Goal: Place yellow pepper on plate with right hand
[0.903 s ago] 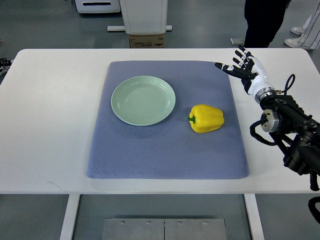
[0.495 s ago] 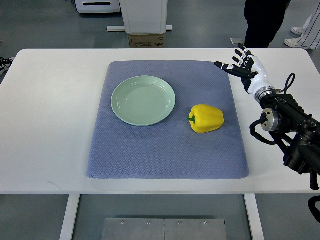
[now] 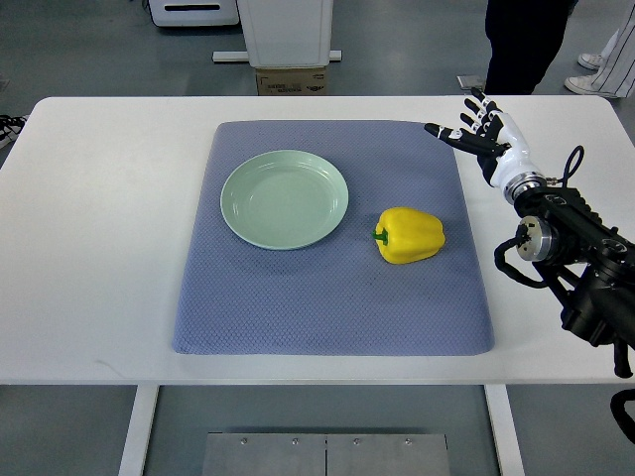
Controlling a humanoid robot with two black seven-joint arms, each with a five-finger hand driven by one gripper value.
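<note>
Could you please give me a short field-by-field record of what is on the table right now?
surface: white table with a blue-grey mat
plate: pale green plate, empty, on the mat's left half
pepper: yellow pepper on the mat, right of the plate, apart from it
right hand: right hand open, near the mat's far right corner, holding nothing
left hand: not in view

The right hand [image 3: 483,136] hung with fingers spread over the far right corner of the blue mat [image 3: 333,327], and bare mat lay between it and the yellow pepper [image 3: 409,235]. Nothing stood in that stretch. The pepper sat apart from the green plate [image 3: 284,198] (a strip of open mat between them), and the plate's surface was bare. White counter [image 3: 99,248] lay open to the left and along the near edge.
</note>
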